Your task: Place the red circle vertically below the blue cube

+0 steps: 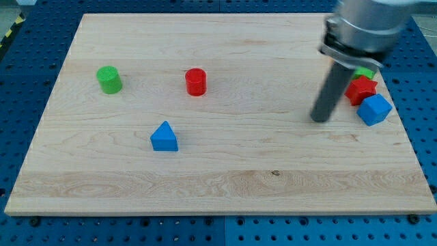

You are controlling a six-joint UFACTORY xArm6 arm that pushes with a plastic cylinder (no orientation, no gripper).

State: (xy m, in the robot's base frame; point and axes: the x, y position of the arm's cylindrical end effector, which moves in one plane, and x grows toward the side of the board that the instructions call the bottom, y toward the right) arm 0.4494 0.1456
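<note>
Wooden bench (225, 184) sat on blue pegboard. My tip (319, 119), a bare rod end effector grasping nothing, stood just left of the blue cube (374, 109). Red circle (196, 82) lay far left of that cube, untouched. Approach step; next, get behind the circle and push it right.

We see a pale wooden counter (225, 181) filling most of the frame, its grain running from side to side, with a small dark knot low and right of centre. Around it we see a blue perforated base plate (27, 65) with regular rows of holes. In the upper left corner we make out a strip of yellow-and-black hazard tape (9, 31). The light is even and soft.
</note>
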